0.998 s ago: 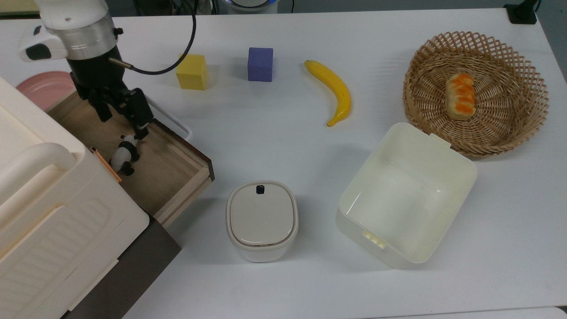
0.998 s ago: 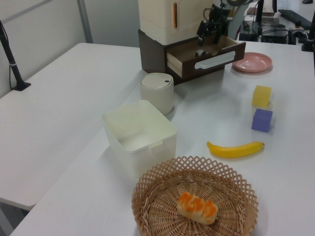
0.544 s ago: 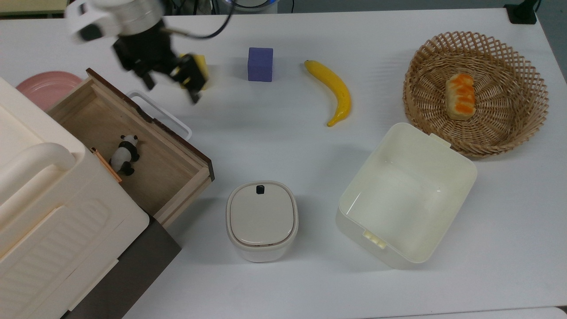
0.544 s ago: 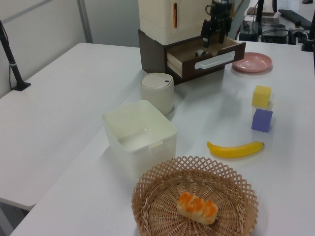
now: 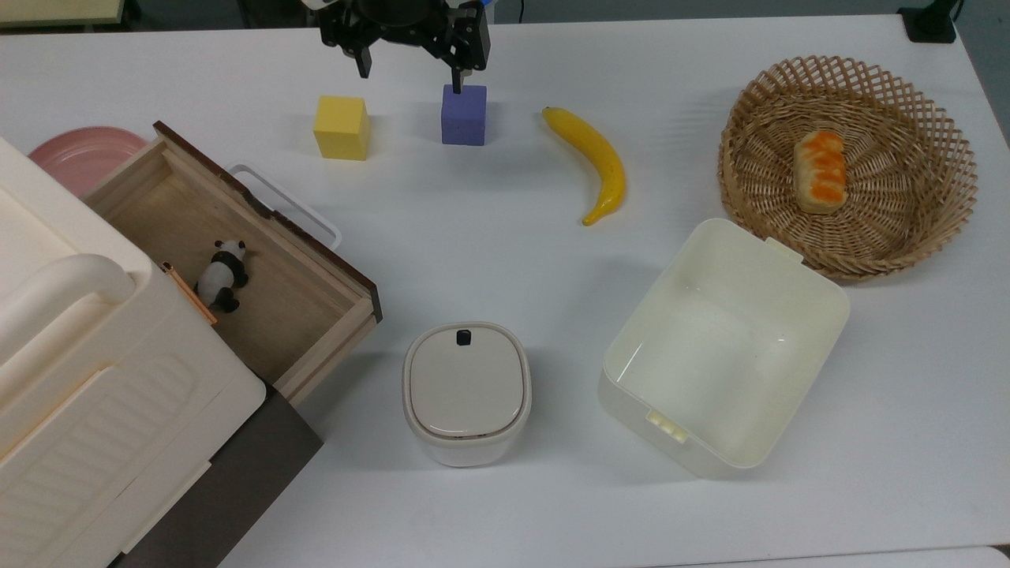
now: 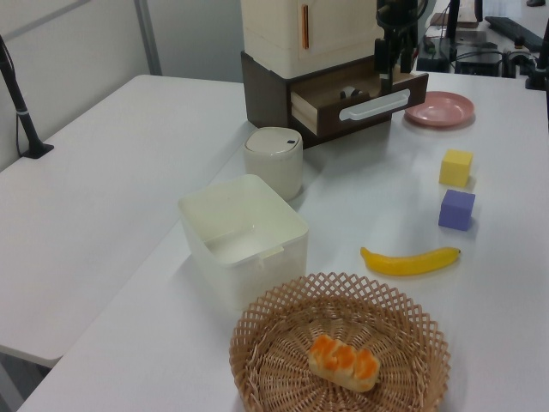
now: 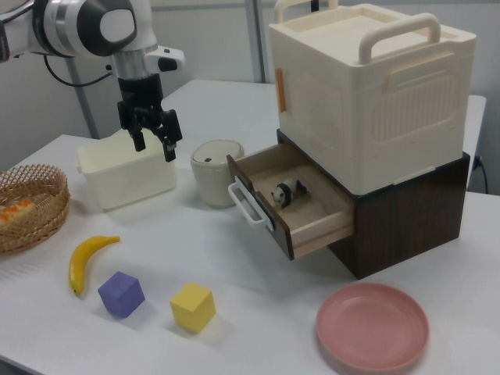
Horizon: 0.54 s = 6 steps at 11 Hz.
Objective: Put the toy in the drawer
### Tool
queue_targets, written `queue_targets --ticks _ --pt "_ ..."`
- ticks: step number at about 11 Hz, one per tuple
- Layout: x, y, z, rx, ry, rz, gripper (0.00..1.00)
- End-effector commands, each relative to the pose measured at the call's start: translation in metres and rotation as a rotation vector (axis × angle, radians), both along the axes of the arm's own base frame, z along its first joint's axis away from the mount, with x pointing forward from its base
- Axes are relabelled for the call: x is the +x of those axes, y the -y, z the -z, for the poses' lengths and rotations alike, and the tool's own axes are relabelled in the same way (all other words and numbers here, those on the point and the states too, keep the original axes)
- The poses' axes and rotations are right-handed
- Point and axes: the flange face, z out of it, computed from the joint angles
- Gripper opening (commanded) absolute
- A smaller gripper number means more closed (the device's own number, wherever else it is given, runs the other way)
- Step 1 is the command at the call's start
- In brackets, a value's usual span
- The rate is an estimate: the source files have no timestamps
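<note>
While the gripper (image 7: 154, 144) hangs spread and empty, the toy (image 5: 222, 275) lies in the drawer (image 5: 296, 315) — long axis along its depth.

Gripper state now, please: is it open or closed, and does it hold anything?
Gripper: open, holding nothing. The toy lies in the drawer.

We're looking at a lab or office-type test room, not a home. Evidence: a big white table (image 5: 552, 505) with a robot arm (image 7: 94, 27) over it, and a black clamp post (image 6: 17, 94) fixed at the table edge. The background has plain partition walls (image 6: 86, 39) and more desks with cables and gear (image 6: 506, 34). Props are staged: foam cubes (image 7: 194, 306), a plastic banana (image 5: 596, 162), a basket (image 5: 907, 213).
</note>
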Motion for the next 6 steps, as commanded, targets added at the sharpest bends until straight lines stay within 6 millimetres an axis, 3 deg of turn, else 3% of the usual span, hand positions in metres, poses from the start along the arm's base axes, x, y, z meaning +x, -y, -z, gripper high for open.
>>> queue_targets --ticks 1,6 --pt "-0.0057 0.016 0.0027 -0.001 -0.014 -0.054 1.0" --pt "-0.0057 0.0204 0.0015 -0.002 -0.009 -0.033 1.0"
